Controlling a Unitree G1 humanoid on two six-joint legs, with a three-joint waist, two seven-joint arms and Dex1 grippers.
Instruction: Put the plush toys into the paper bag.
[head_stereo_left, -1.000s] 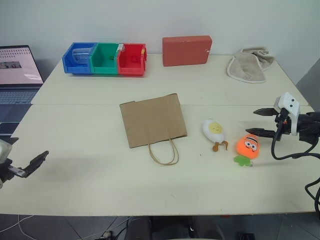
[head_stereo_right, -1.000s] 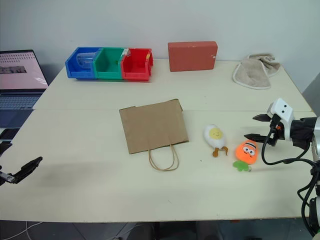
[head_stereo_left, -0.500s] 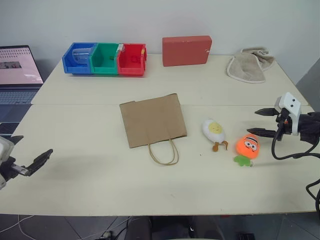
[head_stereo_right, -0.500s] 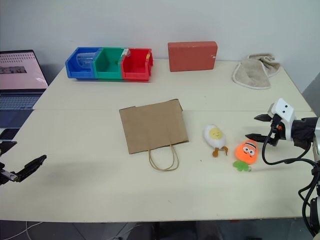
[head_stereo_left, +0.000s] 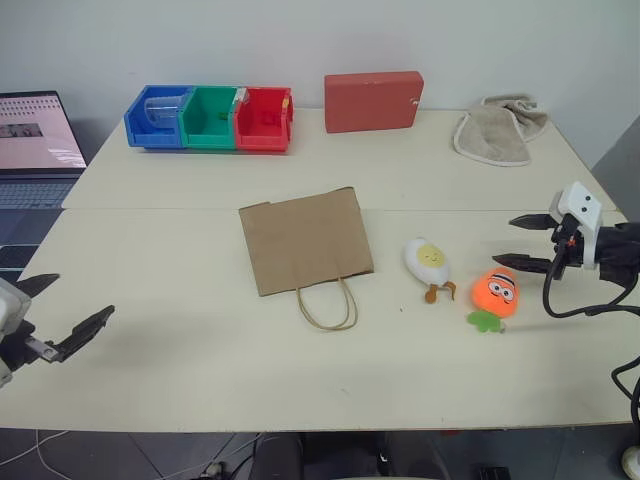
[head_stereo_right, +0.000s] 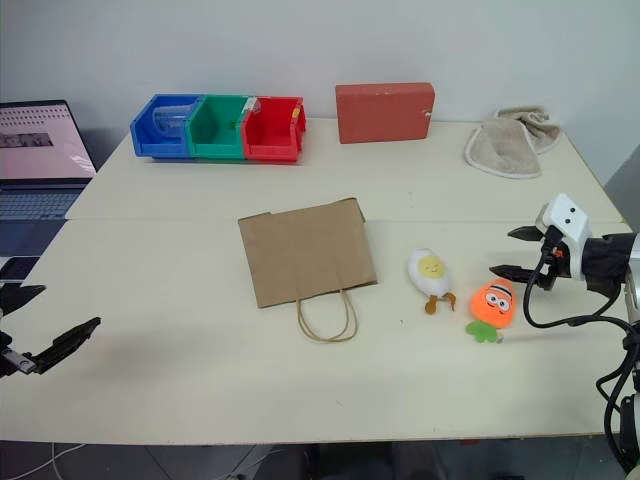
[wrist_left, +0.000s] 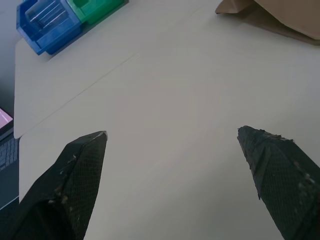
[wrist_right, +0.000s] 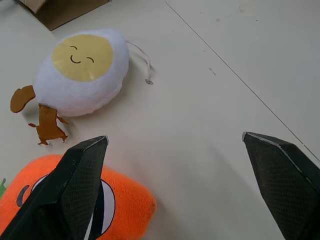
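Note:
The brown paper bag (head_stereo_left: 305, 240) lies flat mid-table, its handles toward me; one corner also shows in the left wrist view (wrist_left: 280, 15). Right of the bag lies the white egg plush toy (head_stereo_left: 429, 260) with its yolk face up (wrist_right: 82, 70). The orange plush toy (head_stereo_left: 496, 291) with green leaves lies further right (wrist_right: 75, 200). My right gripper (head_stereo_left: 505, 243) hovers open just right of the orange toy, pointing at both toys (wrist_right: 174, 137), and holds nothing. My left gripper (head_stereo_left: 85, 294) is open and empty over the table's near left corner, above bare tabletop (wrist_left: 171, 132).
Blue, green and red bins (head_stereo_left: 210, 117) stand in a row at the back left. A red box (head_stereo_left: 373, 100) sits at the back centre and a beige towel (head_stereo_left: 497, 130) at the back right. A laptop (head_stereo_left: 35, 145) stands off the table's left side.
My left gripper has swung a little inward toward the table, so its second finger now shows. The right gripper, toys and bag have stayed put.

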